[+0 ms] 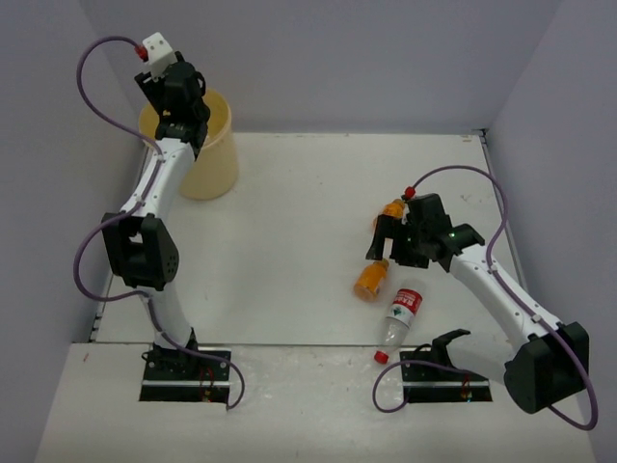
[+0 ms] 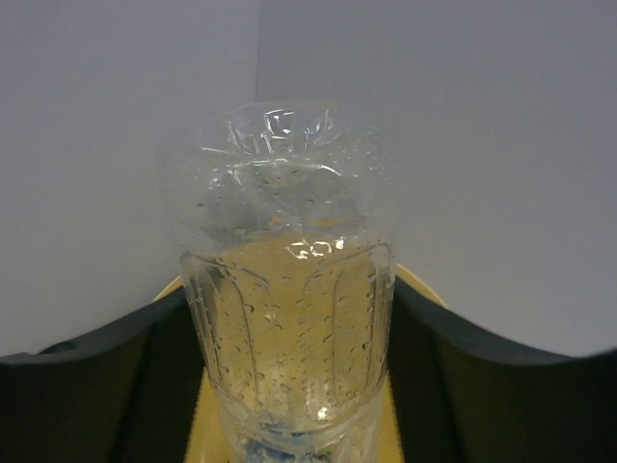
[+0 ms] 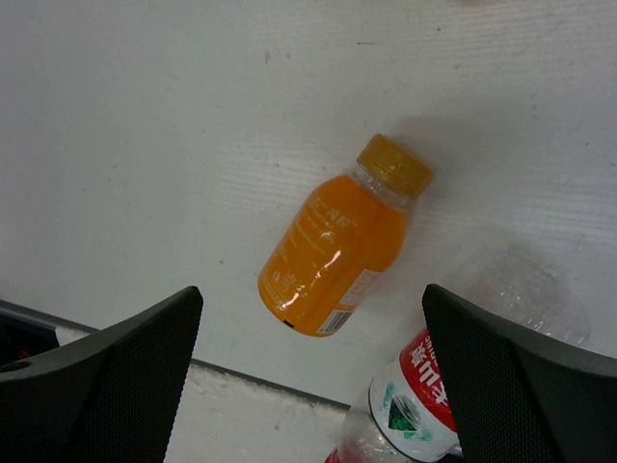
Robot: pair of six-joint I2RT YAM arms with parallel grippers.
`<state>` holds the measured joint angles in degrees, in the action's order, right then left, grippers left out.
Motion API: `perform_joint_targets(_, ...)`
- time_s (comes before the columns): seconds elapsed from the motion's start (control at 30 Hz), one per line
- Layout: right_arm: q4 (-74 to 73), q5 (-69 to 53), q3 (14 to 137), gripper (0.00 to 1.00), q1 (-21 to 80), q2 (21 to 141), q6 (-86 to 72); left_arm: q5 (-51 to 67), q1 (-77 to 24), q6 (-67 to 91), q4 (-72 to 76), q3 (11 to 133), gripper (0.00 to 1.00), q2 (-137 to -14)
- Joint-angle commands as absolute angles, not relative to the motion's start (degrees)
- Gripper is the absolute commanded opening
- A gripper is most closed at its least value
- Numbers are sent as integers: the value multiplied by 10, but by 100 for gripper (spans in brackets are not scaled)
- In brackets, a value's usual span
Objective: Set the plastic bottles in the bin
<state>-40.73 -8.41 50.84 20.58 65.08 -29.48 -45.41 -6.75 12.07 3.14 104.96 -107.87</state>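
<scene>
The bin point(image 1: 214, 159) stands in the far left corner of the table point(image 1: 289, 241), close against the left and back walls. The left gripper point(image 2: 289, 299) hangs high over its rim. Its jaws are opening around a clear unlabelled bottle point(image 2: 287, 289) whose inside is beaded with droplets. In the left wrist view the bin's yellow rim shows behind and beneath that bottle. What lies inside the bin cannot be made out, since the arm covers most of its mouth in the top view. A broad bare stretch of table runs from the bin to the right half. There the right gripper point(image 1: 384, 243) hovers with its jaws spread wide, gripping nothing, above an orange bottle point(image 3: 333, 256) that lies on its side. A red-white labelled bottle point(image 3: 413, 397) lies just beside that one on the nearer side, its red cap pointing at the table's near edge. A second orange bottle point(image 1: 393, 205) peeks out at the far side of the right gripper, well apart from the right wall.
</scene>
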Motion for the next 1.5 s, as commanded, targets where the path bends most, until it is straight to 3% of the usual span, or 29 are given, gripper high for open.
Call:
perform_joint_targets(0.0, -411, -100, 486, 99, 225, 667, -320, -487, -58, 110, 27, 1107, 92, -1099)
perform_joint_targets(0.03, -411, -95, 481, 99, 233, 672, -324, -485, -57, 113, 16, 1115, 100, -1105)
perform_joint_targets(0.23, -405, -77, 476, 99, 263, 695, -347, -449, -56, 110, -3, 1124, 100, -1090)
perform_joint_targets(0.4, -402, -39, 474, 99, 285, 716, -386, -325, -56, 143, -74, 1111, 100, -1020)
perform_joint_targets(0.67, -333, 12, 428, 99, 299, 730, -468, -144, -57, 240, -89, 942, 100, -838)
perform_joint_targets(0.83, -265, -7, 407, 99, 301, 753, -482, 60, -76, 287, -62, 780, 100, -762)
perform_joint_targets(0.93, -253, -10, 401, 96, 301, 765, -482, 79, -107, 297, -53, 710, 100, -732)
perform_joint_targets(1.1, -234, -21, 386, 76, 302, 766, -473, 86, -149, 326, -22, 587, 100, -667)
perform_joint_targets(1.27, -194, -54, 377, 41, 306, 754, -443, 171, -169, 344, 27, 518, 100, -646)
perform_joint_targets(1.47, -109, -150, 403, 22, 317, 723, -323, 326, -197, 370, 102, 476, 100, -692)
